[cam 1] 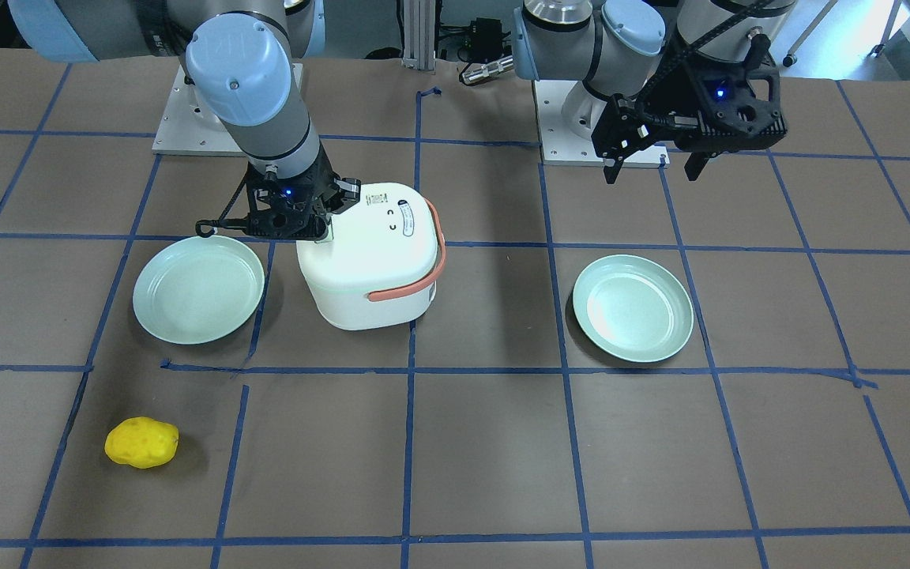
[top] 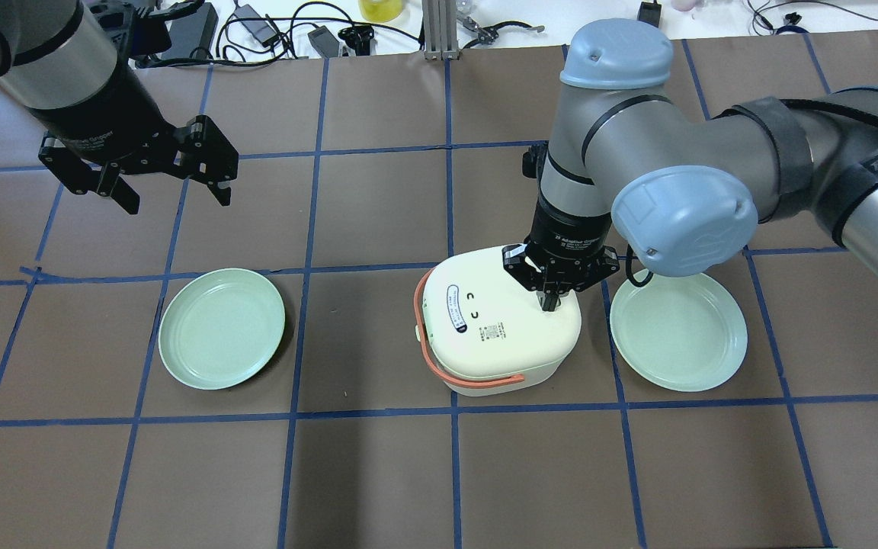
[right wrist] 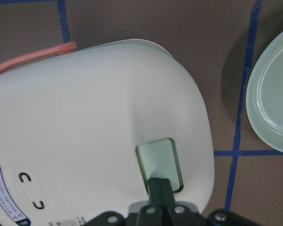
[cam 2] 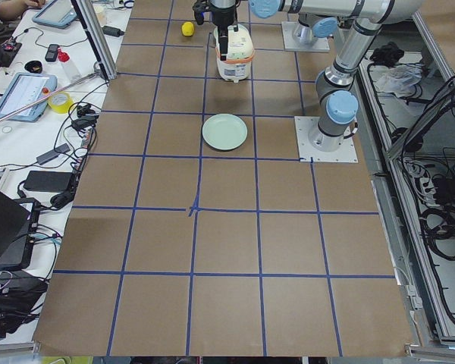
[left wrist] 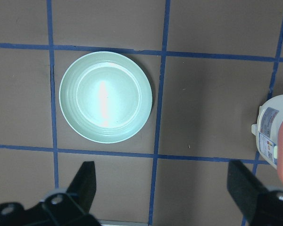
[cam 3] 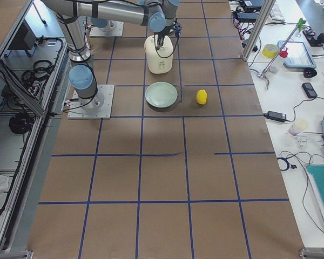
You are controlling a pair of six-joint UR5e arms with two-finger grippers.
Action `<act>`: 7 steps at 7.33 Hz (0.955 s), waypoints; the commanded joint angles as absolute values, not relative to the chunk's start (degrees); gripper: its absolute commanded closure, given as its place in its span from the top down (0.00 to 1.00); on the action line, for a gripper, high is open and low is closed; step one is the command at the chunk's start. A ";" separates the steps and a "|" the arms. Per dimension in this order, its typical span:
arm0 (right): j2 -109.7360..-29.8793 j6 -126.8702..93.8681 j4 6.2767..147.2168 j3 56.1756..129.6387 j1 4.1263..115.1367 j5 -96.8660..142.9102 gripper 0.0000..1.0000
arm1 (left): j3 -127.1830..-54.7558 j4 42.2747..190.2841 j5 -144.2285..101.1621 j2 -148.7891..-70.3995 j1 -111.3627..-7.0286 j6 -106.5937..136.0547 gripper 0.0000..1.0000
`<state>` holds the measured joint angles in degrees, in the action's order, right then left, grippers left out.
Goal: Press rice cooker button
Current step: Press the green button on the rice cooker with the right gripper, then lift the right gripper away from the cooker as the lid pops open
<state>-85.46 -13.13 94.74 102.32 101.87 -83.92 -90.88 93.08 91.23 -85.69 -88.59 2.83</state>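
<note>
Stood at the press itself, seemingly. Had the right claw (right wrist: 159, 186) pinched narrow, tips on the button (right wrist: 158, 157) at the lid edge of the cooker (top: 496, 328), mid-bench (top: 378, 473). Had the left claw (top: 176, 200) wide, empty, well apart from the cooker. Called next for the right claw to open and lift off the button.

White lettering on the black collar (top: 570, 242) above the right gripper (top: 550, 302) reads to us as "Adaptive Gripper", and the wrist of the left gripper (top: 177, 200) wears the same line. On the rice cooker (top: 515, 351) lid, at nine o'clock, we see an oval label (top: 456, 308), its print too small to read.
</note>
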 commanded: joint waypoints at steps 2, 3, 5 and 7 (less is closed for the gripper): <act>-86.13 -12.75 99.98 99.59 101.52 -84.81 1.00 | -90.88 93.08 91.23 -85.69 -88.59 2.81 1.00; -86.13 -12.66 100.19 96.01 100.30 -84.81 1.00 | -90.88 93.08 91.23 -85.69 -88.59 2.90 1.00; -86.13 -11.87 92.68 87.58 95.13 -84.82 1.00 | -90.88 93.08 91.23 -85.69 -88.59 2.81 1.00; -86.13 -1.11 89.39 83.33 90.11 -84.90 1.00 | -90.88 93.08 91.23 -85.69 -88.59 2.81 1.00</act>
